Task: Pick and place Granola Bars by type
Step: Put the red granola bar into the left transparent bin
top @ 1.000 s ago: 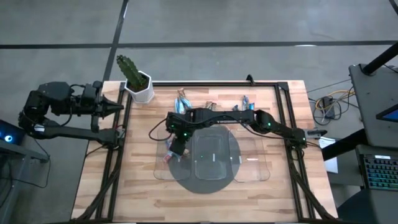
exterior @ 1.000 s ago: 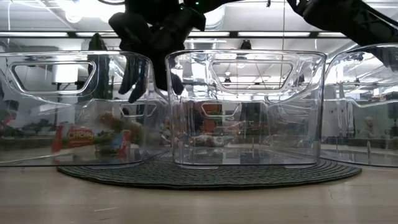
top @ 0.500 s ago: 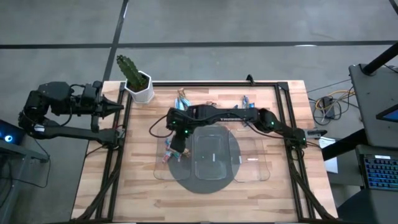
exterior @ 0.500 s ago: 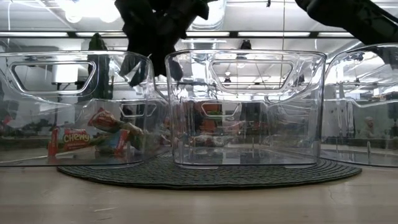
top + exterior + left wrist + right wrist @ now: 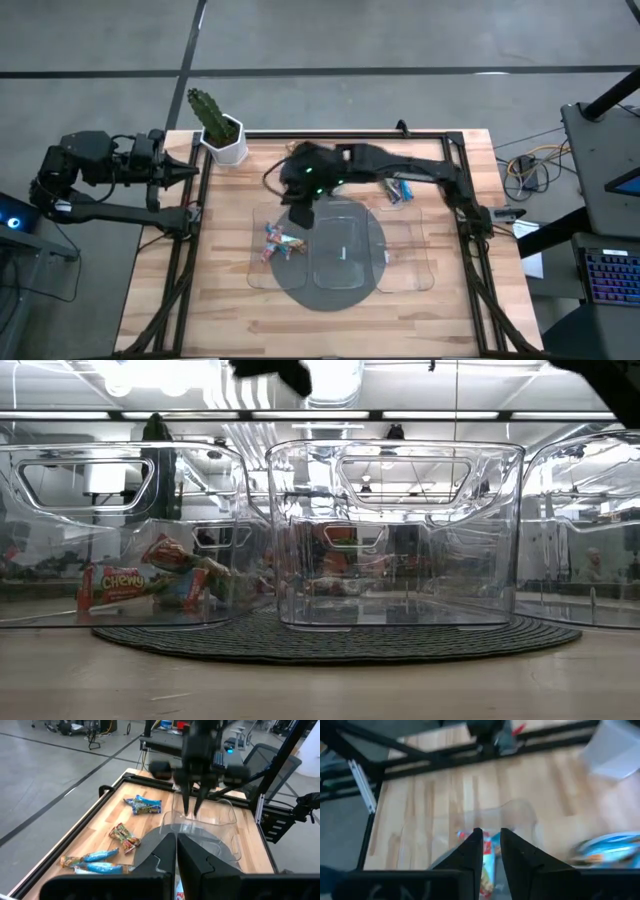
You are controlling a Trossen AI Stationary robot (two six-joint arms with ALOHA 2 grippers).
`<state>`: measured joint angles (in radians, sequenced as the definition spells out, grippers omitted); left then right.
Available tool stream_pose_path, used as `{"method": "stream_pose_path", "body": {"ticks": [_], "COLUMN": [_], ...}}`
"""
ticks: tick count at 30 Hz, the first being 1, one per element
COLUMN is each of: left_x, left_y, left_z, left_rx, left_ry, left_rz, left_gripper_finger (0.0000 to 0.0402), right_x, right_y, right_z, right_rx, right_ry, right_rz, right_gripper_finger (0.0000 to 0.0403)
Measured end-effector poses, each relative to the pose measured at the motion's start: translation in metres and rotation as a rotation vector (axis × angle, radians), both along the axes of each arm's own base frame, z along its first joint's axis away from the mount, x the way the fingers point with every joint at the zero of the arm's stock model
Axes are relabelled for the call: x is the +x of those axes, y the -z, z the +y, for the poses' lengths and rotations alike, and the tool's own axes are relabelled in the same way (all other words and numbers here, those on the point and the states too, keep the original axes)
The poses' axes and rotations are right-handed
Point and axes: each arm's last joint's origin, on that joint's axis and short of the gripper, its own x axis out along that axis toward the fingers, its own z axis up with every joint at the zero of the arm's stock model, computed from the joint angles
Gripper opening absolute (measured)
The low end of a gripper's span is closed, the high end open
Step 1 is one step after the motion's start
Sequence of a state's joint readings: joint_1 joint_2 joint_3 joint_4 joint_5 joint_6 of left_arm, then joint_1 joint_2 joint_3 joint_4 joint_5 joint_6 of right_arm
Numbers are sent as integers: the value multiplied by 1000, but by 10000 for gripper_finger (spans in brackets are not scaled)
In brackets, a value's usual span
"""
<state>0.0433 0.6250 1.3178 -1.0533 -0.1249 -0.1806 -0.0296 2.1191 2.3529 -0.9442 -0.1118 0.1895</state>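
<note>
High view: the table (image 5: 230,300) carries three clear trays on a round dark mat (image 5: 340,298). The right arm has swung out of the left tray (image 5: 256,272) and risen toward the back of the table. The left arm is parked off the table's left edge, its left gripper (image 5: 176,851) closed and empty.

Change noted: two or three red-pink multicoloured Granola Bars (image 5: 279,240) now lie loose on the floor of the left tray, where a second ago the gripper stood among them. I judge that drop done and one type started. The other two trays appear empty.

The right gripper (image 5: 303,212) hangs above the tray's back wall, pointing down, its fingers a narrow gap apart with nothing between them.

Unsorted bars remain on the wood behind the trays: light blue ones (image 5: 400,190) near the right tray; in the left wrist view, a blue cluster (image 5: 143,805) and a multicoloured one (image 5: 125,836). I expect a fresh pick there
</note>
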Motion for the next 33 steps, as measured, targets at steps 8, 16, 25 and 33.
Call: {"method": "stream_pose_path", "body": {"ticks": [8,16,25,33], "left_x": [3,16,51,86], "left_y": [-3,-13,-22,-25], "left_z": [0,1,6,14], "left_rx": [7,71,195,174], "left_ry": [-7,1,-86,-240], "left_rz": [-29,-110,-135,-161], "left_gripper_finger": [0,0,0,0], "right_x": [-63,-126,-190,-239], "right_y": [-64,-109,-128,-110], "right_z": [3,8,5,3], "right_rx": [-187,-245,-307,-270], "right_ry": [152,221,373,469], "right_rz": [-65,-114,-152,-160], "right_gripper_finger": [55,13,8,8]}}
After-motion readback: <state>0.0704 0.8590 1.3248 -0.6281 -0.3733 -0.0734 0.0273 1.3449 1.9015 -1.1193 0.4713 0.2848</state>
